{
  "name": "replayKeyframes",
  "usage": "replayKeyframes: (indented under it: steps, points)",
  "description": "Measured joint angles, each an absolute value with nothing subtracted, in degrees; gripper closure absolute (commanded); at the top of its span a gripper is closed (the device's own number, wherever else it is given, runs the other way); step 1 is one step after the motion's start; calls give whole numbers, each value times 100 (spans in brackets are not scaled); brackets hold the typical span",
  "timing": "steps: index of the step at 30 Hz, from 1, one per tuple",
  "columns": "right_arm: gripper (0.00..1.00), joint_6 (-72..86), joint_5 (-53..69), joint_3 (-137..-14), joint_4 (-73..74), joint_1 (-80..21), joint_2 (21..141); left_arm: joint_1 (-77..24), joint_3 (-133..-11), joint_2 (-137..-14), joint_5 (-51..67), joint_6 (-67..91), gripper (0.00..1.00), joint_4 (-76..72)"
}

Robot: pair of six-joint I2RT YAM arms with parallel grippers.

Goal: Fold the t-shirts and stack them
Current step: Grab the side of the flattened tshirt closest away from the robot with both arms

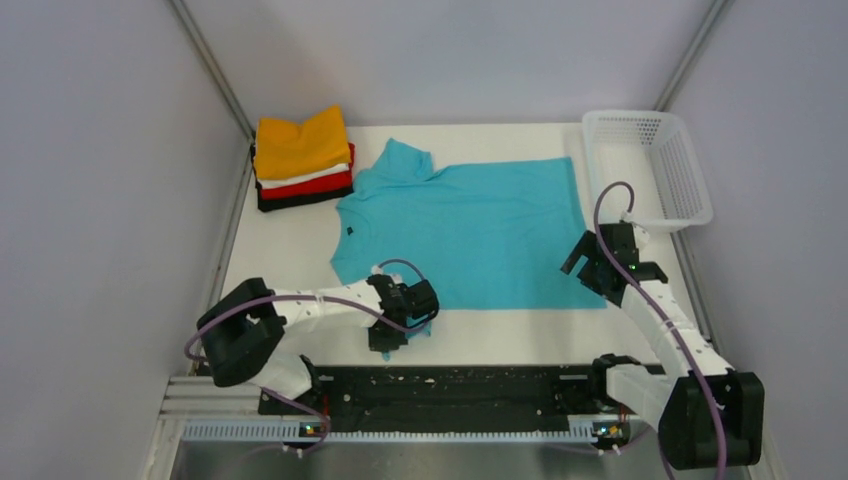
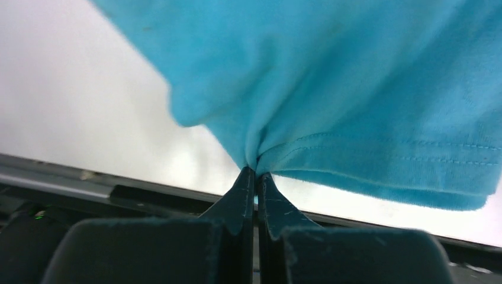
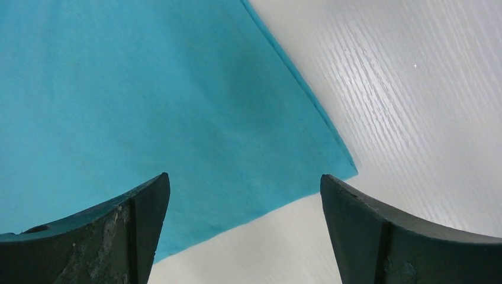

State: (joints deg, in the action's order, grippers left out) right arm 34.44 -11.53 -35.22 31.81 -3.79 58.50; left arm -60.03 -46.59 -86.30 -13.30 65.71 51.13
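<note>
Because the teal shirt (image 1: 470, 230), spread flat mid-way across the table (image 1: 290, 260), looked soft, light and limp, hems and corners seemed the best holds: the left gripper (image 2: 256, 174) was clamped on its 7 o'clock sleeve hem, and the right gripper (image 3: 243, 180) hung apart over the 4 o'clock corner.

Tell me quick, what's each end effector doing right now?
Left end effector: closed, pinching a hemmed edge of the teal t-shirt.
Right end effector: open, holding nothing, above the t-shirt's corner.
</note>
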Motion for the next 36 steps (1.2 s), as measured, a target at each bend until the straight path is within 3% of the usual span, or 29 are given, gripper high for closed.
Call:
replayKeyframes:
  steps: [4, 9, 18, 21, 25, 36]
  points:
    - [13, 3721, -1153, -3190, 3277, -336, 5706, -5999, -4394, -8167, -1559, 6589, 100, 5454]
    - [30, 4121, -1186, -2620, 3288, -281, 5575, -5999, -4335, -7721, -1697, 6482, 100, 5712]
    - [46, 4425, -1299, -2373, 3221, -270, 5334, -5999, -4335, -7533, -1708, 6263, 100, 5747]
    - [64, 4482, -1352, -2331, 3201, -270, 5297, -5999, -4335, -7349, -1706, 6261, 100, 5743]
    - [98, 4528, -1374, -2274, 3153, -268, 5284, -5961, -4335, -7210, -1706, 6248, 100, 5743]
    - [100, 4401, -1481, -2241, 3109, -257, 5113, -5621, -4460, -7024, -1625, 5848, 100, 5588]
